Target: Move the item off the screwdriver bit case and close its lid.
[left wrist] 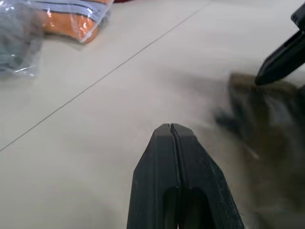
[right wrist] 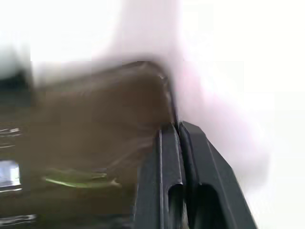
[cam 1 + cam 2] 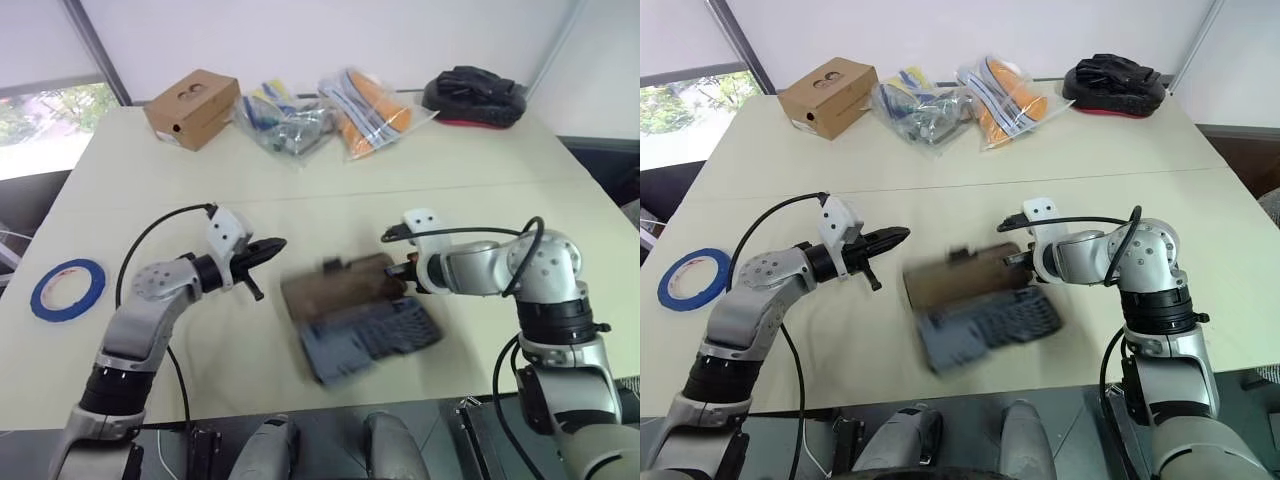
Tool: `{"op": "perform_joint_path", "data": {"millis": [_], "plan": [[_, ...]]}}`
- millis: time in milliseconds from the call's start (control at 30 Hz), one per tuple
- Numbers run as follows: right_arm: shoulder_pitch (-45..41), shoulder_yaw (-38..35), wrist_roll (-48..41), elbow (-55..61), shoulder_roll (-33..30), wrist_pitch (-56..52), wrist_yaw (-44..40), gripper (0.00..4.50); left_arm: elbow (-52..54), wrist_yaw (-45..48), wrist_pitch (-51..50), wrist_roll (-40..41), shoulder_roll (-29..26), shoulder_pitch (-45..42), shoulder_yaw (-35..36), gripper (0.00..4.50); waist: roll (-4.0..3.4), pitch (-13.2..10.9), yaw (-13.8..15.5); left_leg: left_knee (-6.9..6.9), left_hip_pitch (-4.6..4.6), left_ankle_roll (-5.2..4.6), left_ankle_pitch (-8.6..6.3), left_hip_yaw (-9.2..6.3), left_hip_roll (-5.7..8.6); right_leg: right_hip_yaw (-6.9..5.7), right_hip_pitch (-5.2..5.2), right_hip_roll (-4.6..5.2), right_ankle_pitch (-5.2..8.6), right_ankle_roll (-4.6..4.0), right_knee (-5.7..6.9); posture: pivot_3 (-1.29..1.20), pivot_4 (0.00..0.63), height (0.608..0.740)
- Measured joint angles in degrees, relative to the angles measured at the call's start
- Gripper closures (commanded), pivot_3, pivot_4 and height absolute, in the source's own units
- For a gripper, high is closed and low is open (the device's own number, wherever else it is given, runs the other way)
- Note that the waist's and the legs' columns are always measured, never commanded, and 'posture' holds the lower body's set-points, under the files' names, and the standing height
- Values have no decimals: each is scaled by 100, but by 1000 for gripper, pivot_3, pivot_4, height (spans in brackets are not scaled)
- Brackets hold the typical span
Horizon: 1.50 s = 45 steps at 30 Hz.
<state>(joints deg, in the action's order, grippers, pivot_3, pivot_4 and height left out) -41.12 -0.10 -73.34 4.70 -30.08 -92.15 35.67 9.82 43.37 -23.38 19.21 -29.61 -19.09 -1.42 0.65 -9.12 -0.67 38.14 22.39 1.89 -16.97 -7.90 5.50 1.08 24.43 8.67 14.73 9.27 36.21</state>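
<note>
Looking past your right gripper [image 3: 408, 270], pinched shut on the lid's [image 3: 340, 284] right edge, the case [image 3: 368, 335] stretches leftward; left gripper [image 3: 272, 246], shut too, sits farther.

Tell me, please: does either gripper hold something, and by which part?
The left gripper holds nothing. The right gripper, jaws shut, is at the right end of the lid; it pinches that edge.

place: lab or test room | shown by: large pale table [image 3: 120, 180] | white wall and window [image 3: 40, 120] | cardboard box [image 3: 192, 108], bagged parts [image 3: 285, 122], blue tape roll [image 3: 67, 288] laid out
</note>
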Motion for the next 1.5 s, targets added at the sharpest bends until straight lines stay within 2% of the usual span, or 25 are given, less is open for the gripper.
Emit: {"op": "perform_joint_path", "data": {"millis": [400, 767, 933, 1233, 1500], "plan": [[-28, 73, 661, 71, 175, -2, -383, 4490, 3, -18, 10, -1, -1, 35, 1, 4500, 3, 3, -22, 1, -4, 0, 1, 1, -2, 0, 0, -3, 0, 0, 3, 0, 150, 740], [-258, -1009, 1826, -390, 1293, -2, 244, 4490, 7, -26, 17, -8, -2, 36, 0, 4500, 1, 4, -17, 4, -9, 5, 5, 2, -2, 2, -2, -5, -7, -8, 8, 0, 150, 740], [-326, -1326, 2237, -416, 1564, -2, 480, 4490, 6, -7, 22, -31, -8, 34, -1, 4500, 1, 4, -6, 2, -8, 6, 5, 1, -2, 2, -2, -4, -7, -8, 7, 0, 150, 740], [-385, -1490, 2485, -478, 1635, -1, 571, 4490, 5, 7, 25, -106, -9, 31, -1, 4500, 0, 4, -11, -1, -7, 5, 5, 1, -1, 1, -1, -4, -7, -8, 7, 0, 150, 740], [-384, -1304, 2413, -477, 1524, 0, 481, 4490, 5, 8, 28, -123, 8, 31, -1, 4500, 0, 4, -29, -3, -8, 5, 5, 1, -1, 1, 1, -5, -7, -8, 6, 0, 150, 740]]}}
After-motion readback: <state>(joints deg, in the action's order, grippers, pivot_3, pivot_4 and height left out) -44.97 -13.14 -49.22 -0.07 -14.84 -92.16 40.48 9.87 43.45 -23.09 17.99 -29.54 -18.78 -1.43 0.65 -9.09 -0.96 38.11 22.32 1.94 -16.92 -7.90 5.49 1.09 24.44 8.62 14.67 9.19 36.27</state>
